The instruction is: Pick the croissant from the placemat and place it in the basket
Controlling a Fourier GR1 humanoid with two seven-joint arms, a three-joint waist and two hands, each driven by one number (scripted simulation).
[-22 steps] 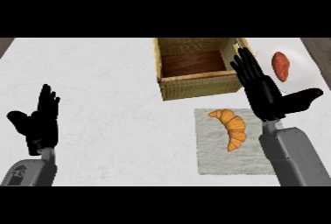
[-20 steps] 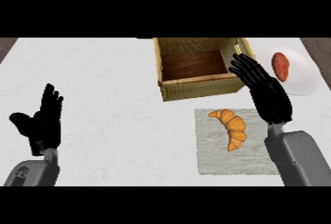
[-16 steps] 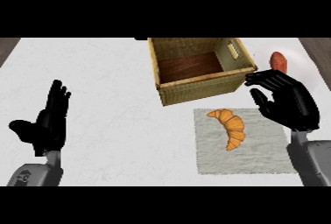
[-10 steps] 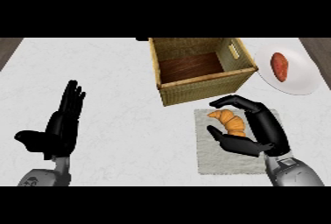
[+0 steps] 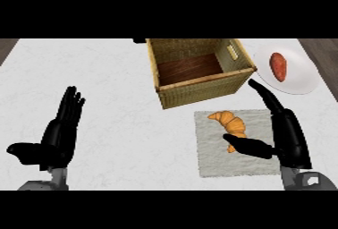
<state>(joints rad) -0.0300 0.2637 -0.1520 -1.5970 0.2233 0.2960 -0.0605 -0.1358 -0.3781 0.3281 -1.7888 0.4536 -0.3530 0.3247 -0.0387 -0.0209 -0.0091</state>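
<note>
A golden-brown, crescent-shaped croissant point(image 5: 229, 125) lies on a pale grey rectangular cloth placemat point(image 5: 218, 152) on the white marbled desk point(image 5: 119, 89), just below an open square woven-straw basket with a dark wooden floor point(image 5: 198, 71). The right robot hand point(image 5: 280, 134), black with a grey forearm, stands edge-on at the croissant's right side, fingers straight and pointing up toward the basket's near corner, thumb spread across the pastry's lower end. The hand is apart, not closed on anything; whether the thumb touches the croissant cannot be told. The left robot hand point(image 5: 56, 134) rests open at the lower left, fingers up, well apart from everything. A white round plate point(image 5: 300, 82) carrying a reddish-orange oval food item point(image 5: 280, 65) sits at the basket's right.

The grasp looks not yet made. The risk from here, as a judgement: the thumb lies only over the croissant's tip, so closing the fingers may pinch the narrow end and let the pastry swing or slip, or nudge it along the mat. The long fingers also reach close to the basket's wall, and a lift straight forward could strike that corner and shove the basket.
</note>
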